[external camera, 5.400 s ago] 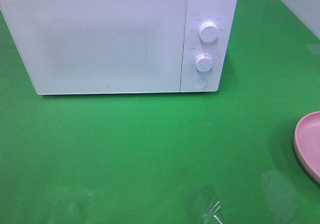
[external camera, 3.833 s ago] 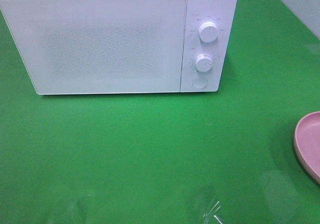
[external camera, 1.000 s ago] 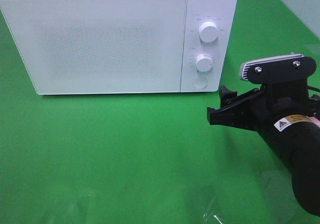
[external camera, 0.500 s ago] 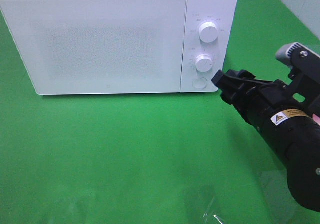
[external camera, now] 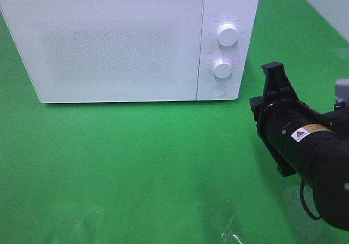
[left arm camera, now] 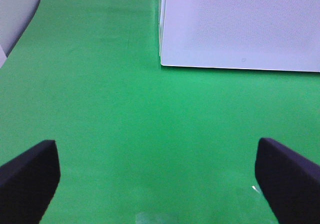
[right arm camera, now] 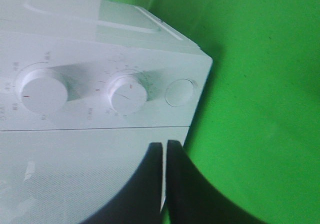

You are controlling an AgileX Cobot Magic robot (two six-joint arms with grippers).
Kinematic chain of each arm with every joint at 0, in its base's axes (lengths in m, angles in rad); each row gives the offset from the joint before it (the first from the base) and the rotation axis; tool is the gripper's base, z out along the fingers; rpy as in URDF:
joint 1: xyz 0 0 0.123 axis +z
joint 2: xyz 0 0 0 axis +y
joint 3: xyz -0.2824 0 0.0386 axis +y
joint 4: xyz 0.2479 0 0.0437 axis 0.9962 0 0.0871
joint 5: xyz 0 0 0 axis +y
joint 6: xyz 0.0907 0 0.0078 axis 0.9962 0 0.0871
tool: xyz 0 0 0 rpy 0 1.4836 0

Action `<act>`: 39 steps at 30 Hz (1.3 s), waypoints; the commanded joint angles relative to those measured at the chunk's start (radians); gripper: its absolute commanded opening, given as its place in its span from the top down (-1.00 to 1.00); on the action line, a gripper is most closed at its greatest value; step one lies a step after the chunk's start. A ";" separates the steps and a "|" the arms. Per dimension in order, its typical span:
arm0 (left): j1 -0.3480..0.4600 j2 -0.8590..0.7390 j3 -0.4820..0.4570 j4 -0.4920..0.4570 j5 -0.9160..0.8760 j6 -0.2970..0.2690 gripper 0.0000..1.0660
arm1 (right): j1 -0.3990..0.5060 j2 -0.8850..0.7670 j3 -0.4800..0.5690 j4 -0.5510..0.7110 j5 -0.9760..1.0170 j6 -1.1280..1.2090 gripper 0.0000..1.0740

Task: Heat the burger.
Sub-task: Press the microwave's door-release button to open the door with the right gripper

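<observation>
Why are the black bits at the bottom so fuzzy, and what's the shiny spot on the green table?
Left wrist view: the left jaws sit too near the lens, so they blur into dark blobs. Right wrist view: the shut right jaws blur too, while the dials on the microwave look sharp. Exterior high view: the shiny spot is light glaring off a clear plastic thing on the table, low down.

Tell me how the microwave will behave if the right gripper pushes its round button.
The microwave is a broad, low box sitting flat on the green tabletop, so it likely won't tip. It looks heavy enough to stay put, though a hard push might slide it.
</observation>
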 commanded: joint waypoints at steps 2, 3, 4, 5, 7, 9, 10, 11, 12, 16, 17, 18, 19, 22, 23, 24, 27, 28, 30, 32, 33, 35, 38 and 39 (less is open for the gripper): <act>-0.004 -0.020 0.004 -0.004 -0.009 0.001 -0.85 | 0.002 -0.001 -0.006 -0.005 0.065 0.045 1.00; -0.004 -0.020 0.004 -0.004 -0.009 0.001 -0.85 | 0.002 -0.001 -0.006 -0.005 0.065 0.045 1.00; -0.004 -0.020 0.004 -0.004 -0.009 0.001 -0.85 | 0.001 -0.001 -0.006 -0.005 0.068 0.045 1.00; -0.004 -0.020 0.004 -0.004 -0.009 0.001 -0.85 | 0.001 -0.001 -0.006 -0.005 0.068 0.045 1.00; -0.004 -0.020 0.004 -0.004 -0.009 0.001 -0.85 | -0.031 -0.001 -0.007 -0.052 0.073 0.066 1.00; -0.004 -0.020 0.004 -0.004 -0.009 0.001 -0.85 | -0.054 -0.001 -0.007 -0.117 0.082 0.099 1.00; -0.004 -0.020 0.004 -0.004 -0.009 0.001 -0.85 | -0.054 -0.001 -0.007 -0.117 0.082 0.099 1.00; -0.004 -0.020 0.004 -0.004 -0.009 0.001 -0.85 | -0.065 -0.001 -0.007 -0.149 0.085 0.118 1.00; -0.004 -0.020 0.004 -0.004 -0.009 0.001 -0.85 | -0.085 0.001 -0.007 -0.194 0.083 0.145 1.00; -0.004 -0.020 0.004 -0.004 -0.009 0.001 -0.85 | -0.111 0.016 -0.007 -0.237 0.081 0.176 1.00; -0.004 -0.020 0.004 -0.004 -0.009 0.001 -0.85 | -0.111 0.016 -0.007 -0.237 0.081 0.176 1.00; -0.004 -0.020 0.004 -0.004 -0.009 0.001 -0.85 | -0.117 0.030 -0.007 -0.258 0.082 0.194 1.00; -0.004 -0.020 0.004 -0.004 -0.009 0.001 -0.85 | -0.117 0.046 -0.007 -0.277 0.078 0.226 1.00; -0.004 -0.020 0.004 -0.004 -0.009 0.001 -0.85 | -0.117 0.063 -0.010 -0.292 0.072 0.261 1.00; -0.004 -0.020 0.004 -0.004 -0.009 0.001 -0.85 | -0.117 0.074 -0.013 -0.300 0.070 0.277 1.00; -0.004 -0.020 0.004 -0.004 -0.009 0.001 -0.85 | -0.117 0.091 -0.022 -0.320 0.068 0.300 1.00; -0.004 -0.020 0.004 -0.004 -0.009 0.001 -0.85 | -0.117 0.104 -0.036 -0.325 0.065 0.308 1.00; -0.004 -0.020 0.004 -0.004 -0.009 0.001 -0.85 | -0.117 0.116 -0.054 -0.324 0.057 0.307 1.00; -0.004 -0.020 0.004 -0.004 -0.009 0.001 -0.85 | -0.117 0.122 -0.063 -0.323 0.054 0.307 1.00; -0.004 -0.020 0.004 -0.004 -0.009 0.000 -0.85 | -0.117 0.134 -0.080 -0.324 0.052 0.307 1.00; -0.004 -0.020 0.004 -0.004 -0.009 0.000 -0.85 | -0.117 0.150 -0.092 -0.322 0.047 0.307 1.00; -0.004 -0.020 0.004 -0.004 -0.009 0.000 -0.85 | -0.117 0.168 -0.103 -0.312 0.046 0.307 1.00; -0.004 -0.020 0.004 -0.004 -0.009 0.000 -0.85 | -0.117 0.186 -0.116 -0.307 0.046 0.307 1.00; -0.004 -0.020 0.004 -0.004 -0.009 0.000 -0.85 | -0.117 0.195 -0.124 -0.302 0.046 0.307 1.00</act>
